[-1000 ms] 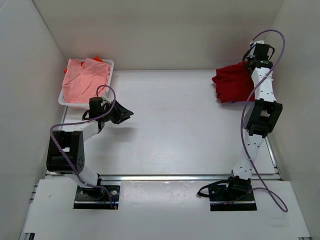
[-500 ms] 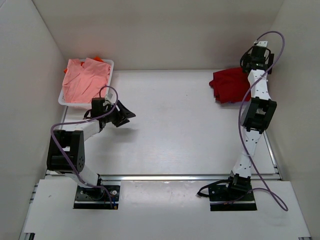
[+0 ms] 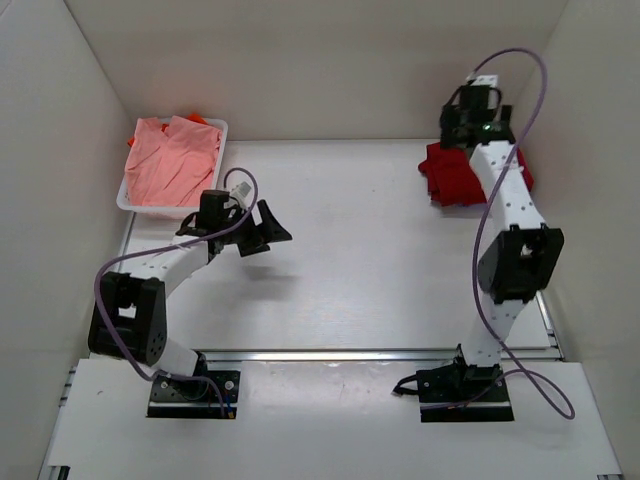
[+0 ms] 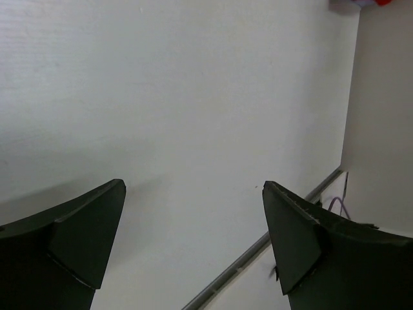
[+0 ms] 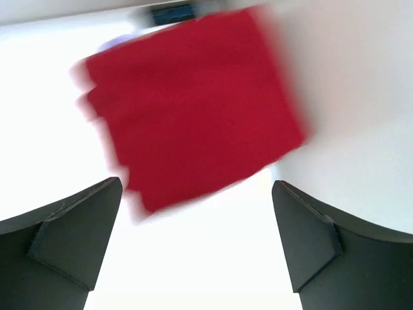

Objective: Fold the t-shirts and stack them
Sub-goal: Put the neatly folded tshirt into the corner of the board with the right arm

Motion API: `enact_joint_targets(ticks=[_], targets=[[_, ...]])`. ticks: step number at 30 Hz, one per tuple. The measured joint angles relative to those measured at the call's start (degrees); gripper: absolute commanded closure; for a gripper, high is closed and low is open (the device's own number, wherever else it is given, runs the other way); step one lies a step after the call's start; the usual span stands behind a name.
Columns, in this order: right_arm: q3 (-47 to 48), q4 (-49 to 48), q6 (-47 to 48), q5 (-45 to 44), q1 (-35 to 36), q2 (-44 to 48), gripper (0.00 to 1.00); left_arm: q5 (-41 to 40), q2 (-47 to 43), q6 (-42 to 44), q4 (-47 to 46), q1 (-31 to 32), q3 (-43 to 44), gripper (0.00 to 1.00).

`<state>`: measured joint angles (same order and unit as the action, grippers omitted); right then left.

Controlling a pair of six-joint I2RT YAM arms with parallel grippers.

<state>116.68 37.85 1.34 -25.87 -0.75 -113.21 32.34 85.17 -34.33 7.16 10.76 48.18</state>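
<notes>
We see a white table point(image 3: 350, 270) closed in by plain white walls, with two robot arms bolted at its near edge. At the far left corner sits a white bin point(image 3: 224, 128) holding a loose pink t-shirt point(image 3: 168, 155), with a scrap of orange cloth point(image 3: 196, 117) showing behind it. At the far right, close to the right wall, a red t-shirt point(image 5: 193, 103) lies folded in a rough square. The left gripper point(image 4: 193, 194) hangs over bare table just to the near right of the bin, its two dark fingers spread wide and holding nothing. The right gripper point(image 5: 197, 190) is poised above the red t-shirt, fingers likewise spread apart and empty. In the right wrist view the red cloth is blurred, so we cannot make out its folds.
</notes>
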Motion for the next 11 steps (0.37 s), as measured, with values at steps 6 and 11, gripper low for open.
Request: enact_joint_targets(ticks=[6,11], targets=[[-31.47,-0.87,-7.72,2.27,18.32,20.92,0.01,-3.21,-8.04,2.21,6.21,5.6,-1.64,0.01],[-46.16,-0.52,-12.57,4.28,17.42,28.94,0.01,-4.39,-21.35,3.37,7.56,4.66,-6.69,0.01]])
